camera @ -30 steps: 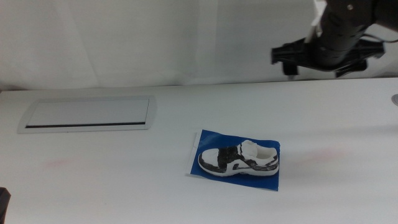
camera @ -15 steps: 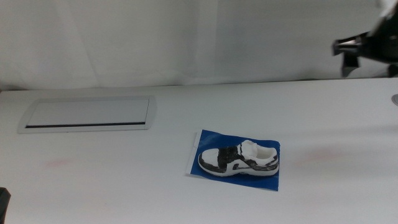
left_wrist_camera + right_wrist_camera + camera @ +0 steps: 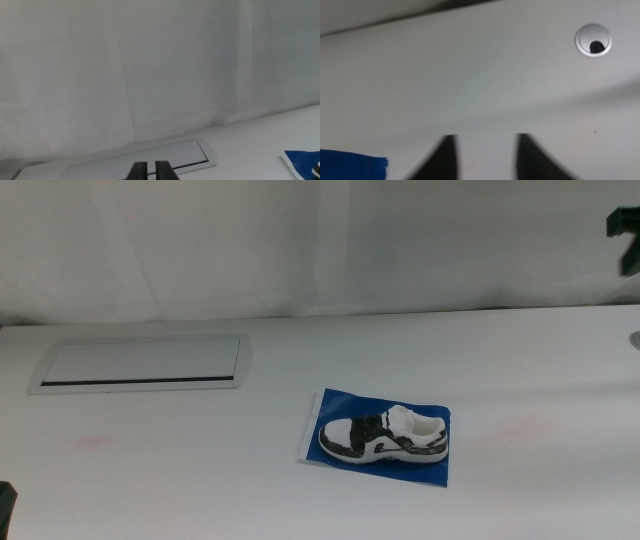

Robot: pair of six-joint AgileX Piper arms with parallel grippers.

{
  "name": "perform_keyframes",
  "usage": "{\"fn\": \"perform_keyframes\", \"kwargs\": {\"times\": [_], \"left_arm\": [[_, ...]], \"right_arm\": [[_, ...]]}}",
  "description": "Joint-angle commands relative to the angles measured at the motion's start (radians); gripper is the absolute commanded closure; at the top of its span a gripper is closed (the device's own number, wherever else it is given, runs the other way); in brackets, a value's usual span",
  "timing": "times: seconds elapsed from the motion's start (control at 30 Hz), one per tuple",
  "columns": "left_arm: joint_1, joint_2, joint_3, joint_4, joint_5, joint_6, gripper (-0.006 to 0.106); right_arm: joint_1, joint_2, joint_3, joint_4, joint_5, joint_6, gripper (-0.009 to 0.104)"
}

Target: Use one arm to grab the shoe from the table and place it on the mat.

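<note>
shoe (image 3: 384, 437) lies on mat (image 3: 330, 408), both grippers clear.

Lab: bare white table (image 3: 200, 480), white backdrop curtain (image 3: 300, 250).

The shoe (image 3: 383, 437) lies on the mat (image 3: 330, 406); the framed panel (image 3: 140, 364) lies behind, to the left.
</note>
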Motion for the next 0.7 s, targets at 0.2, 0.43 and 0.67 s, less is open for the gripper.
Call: {"fn": "perform_keyframes", "kwargs": {"times": [0.2,0.43,0.67], "left_arm": [[0.003,-0.040,0.041,-0.009,-0.002,-0.007,0.103],[0.003,-0.040,0.041,-0.009,-0.002,-0.007,0.103],[0.003,-0.040,0.041,-0.009,-0.002,-0.007,0.103]], "right_arm": [[-0.005,-0.114,0.039,0.008,-0.023,0.029,0.098],[-0.005,-0.307,0.143,-0.011,-0.107,0.019,0.098],[-0.005,-0.669,0.387,-0.062,-0.218,0.003,0.098]]}}
